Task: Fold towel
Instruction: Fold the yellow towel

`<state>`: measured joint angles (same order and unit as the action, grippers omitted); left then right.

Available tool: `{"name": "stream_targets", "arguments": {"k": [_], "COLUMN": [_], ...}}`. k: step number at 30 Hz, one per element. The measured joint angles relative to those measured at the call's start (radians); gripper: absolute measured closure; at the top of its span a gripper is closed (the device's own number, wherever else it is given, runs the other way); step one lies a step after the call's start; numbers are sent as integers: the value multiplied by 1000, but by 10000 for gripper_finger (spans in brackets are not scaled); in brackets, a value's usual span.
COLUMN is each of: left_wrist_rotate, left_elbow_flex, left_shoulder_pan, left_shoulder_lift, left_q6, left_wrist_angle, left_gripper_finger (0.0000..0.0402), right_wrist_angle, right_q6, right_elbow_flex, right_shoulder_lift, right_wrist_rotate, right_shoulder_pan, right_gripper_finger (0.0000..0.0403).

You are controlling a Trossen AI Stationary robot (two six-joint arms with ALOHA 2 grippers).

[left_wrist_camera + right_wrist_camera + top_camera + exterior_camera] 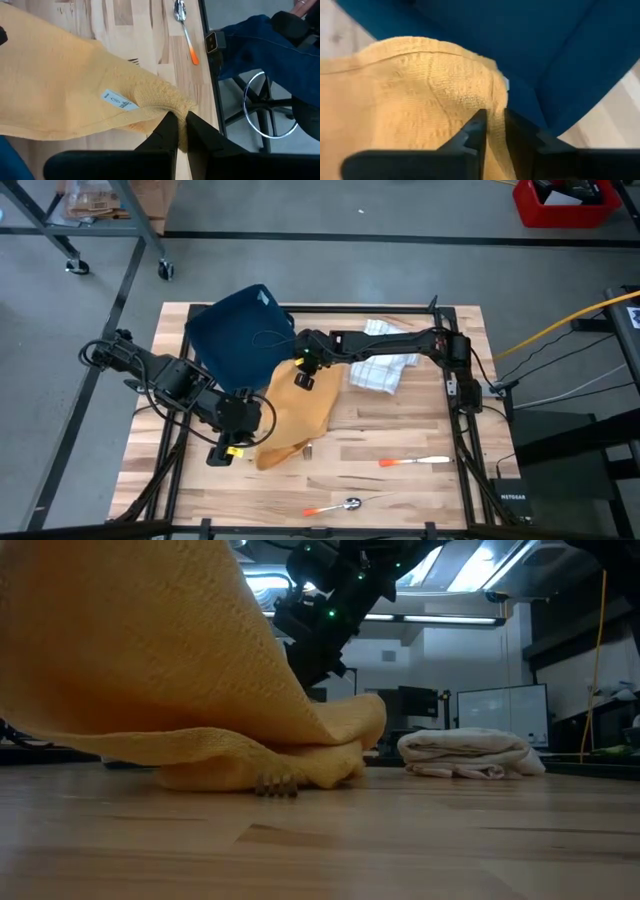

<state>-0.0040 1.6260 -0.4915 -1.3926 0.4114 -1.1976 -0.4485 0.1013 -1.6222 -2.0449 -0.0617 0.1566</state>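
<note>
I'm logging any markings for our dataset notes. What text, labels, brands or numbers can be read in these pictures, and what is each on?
Only one can be read.
White tag on the yellow towel: printed marks, too small to read.
Small yellow label on the table's edge frame: a dark symbol, no legible words.
Box by the table's corner: "NETGEAR".

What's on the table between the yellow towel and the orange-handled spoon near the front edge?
Bare wood, as the high view shows. From the yellow towel to the orange-handled spoon only the table shows; fork tines poke out at the towel's edge.
</note>
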Motion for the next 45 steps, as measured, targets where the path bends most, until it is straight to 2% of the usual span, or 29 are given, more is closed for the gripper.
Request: {"name": "stream_targets", "arguments": {"k": [7,22,34,39,45], "left_wrist_rotate": [0,0,0,0,-25], "left_elbow_flex": [0,0,0,0,0], "left_shoulder_pan": [0,0,0,0,0], "left_shoulder_lift": [0,0,0,0,0], "left_q6": [-16,-19,-26,-11,63], "left_wrist_angle": [1,1,0,-32,-142], "left_gripper_finger": [396,393,393,396,395], "right_wrist_angle": [-2,-1,-43,-175,-514], "right_q6": [0,6,-13,-32,-71], "right_elbow_flex": [0,-7,-218,-340,-476], "right_shoulder_lift": [0,4,4,4,5], "right_wrist_rotate": [83,108,97,90,89], "right_shoulder_pan": [0,0,0,0,0], "right_gripper_finger": [396,400,401,402,402]}}
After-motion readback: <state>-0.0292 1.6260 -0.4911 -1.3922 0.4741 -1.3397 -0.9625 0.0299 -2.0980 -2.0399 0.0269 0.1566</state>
